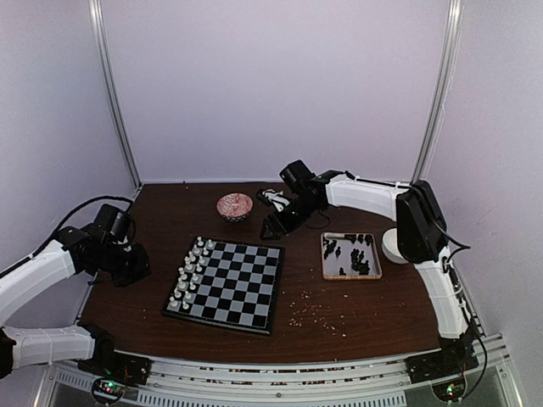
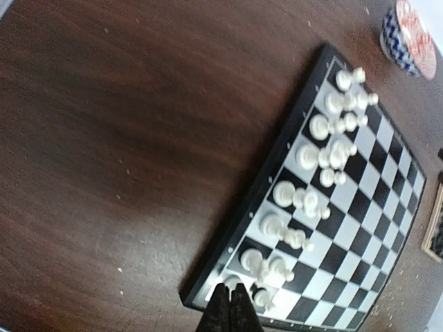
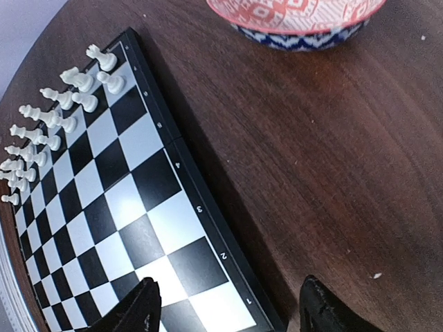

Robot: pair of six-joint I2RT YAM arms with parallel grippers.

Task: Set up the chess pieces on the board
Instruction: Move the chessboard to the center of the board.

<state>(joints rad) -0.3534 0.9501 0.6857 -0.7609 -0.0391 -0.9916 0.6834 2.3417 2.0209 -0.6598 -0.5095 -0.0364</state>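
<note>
Board [image 1: 242,292]: slightly skewed; white pieces [image 1: 190,273] upright, two rows along left edge. Left claw [image 2: 232,308] closed, right claw [image 3: 228,304] spread, both empty.

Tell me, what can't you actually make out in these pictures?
black pieces in the tray: top view, too small to name or count.
white pieces: left wrist view blurred, kinds uncertain.
bowl: right wrist view cuts it at the top edge; contents unseen.
pale round object: top view, partly hidden behind the right arm.
</note>
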